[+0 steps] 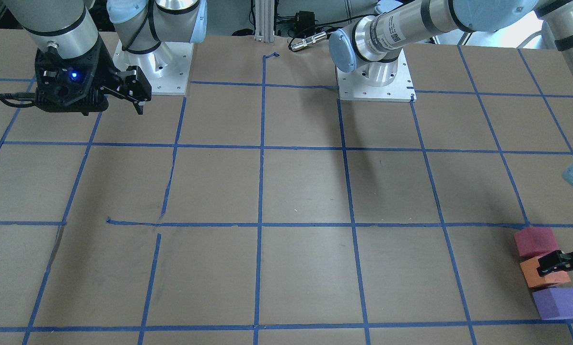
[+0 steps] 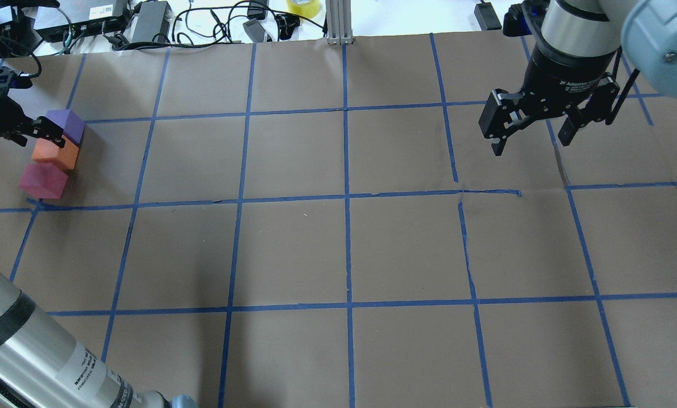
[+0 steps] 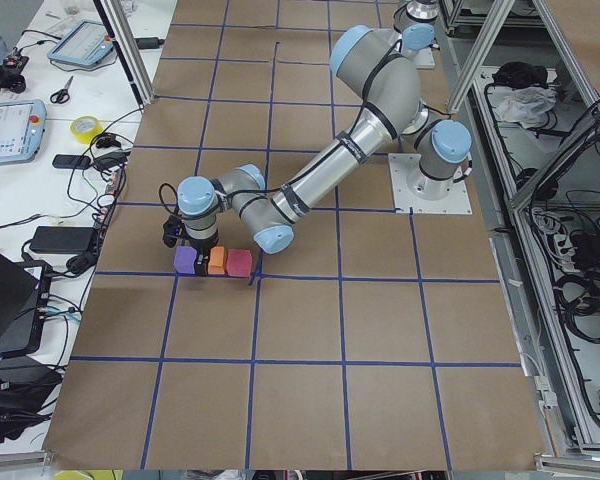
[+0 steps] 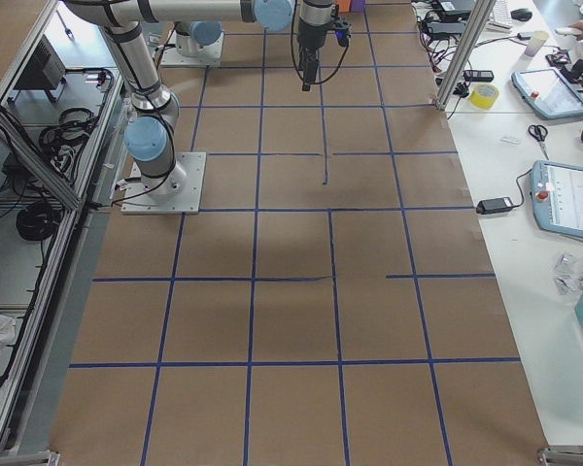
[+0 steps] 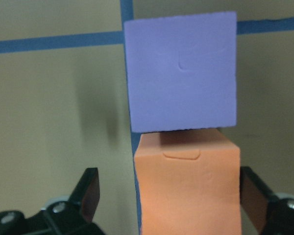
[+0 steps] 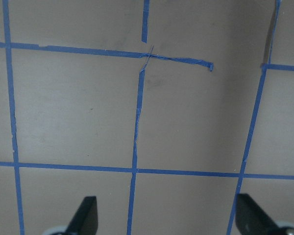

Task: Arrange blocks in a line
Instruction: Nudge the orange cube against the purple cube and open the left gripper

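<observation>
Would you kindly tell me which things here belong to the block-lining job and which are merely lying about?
Job: purple foam cube, orange foam cube, pinkish-red foam cube, left gripper.
Lying about: yellow tape roll, scissors, grey touchscreen pendant.

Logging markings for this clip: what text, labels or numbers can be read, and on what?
"Adaptive", partly legible: white print on the black collar above the right gripper.
Coded sticker on the left arm: too small to read.
Label on that arm's near link, overhead view: blurred.
The blocks: no text.
</observation>
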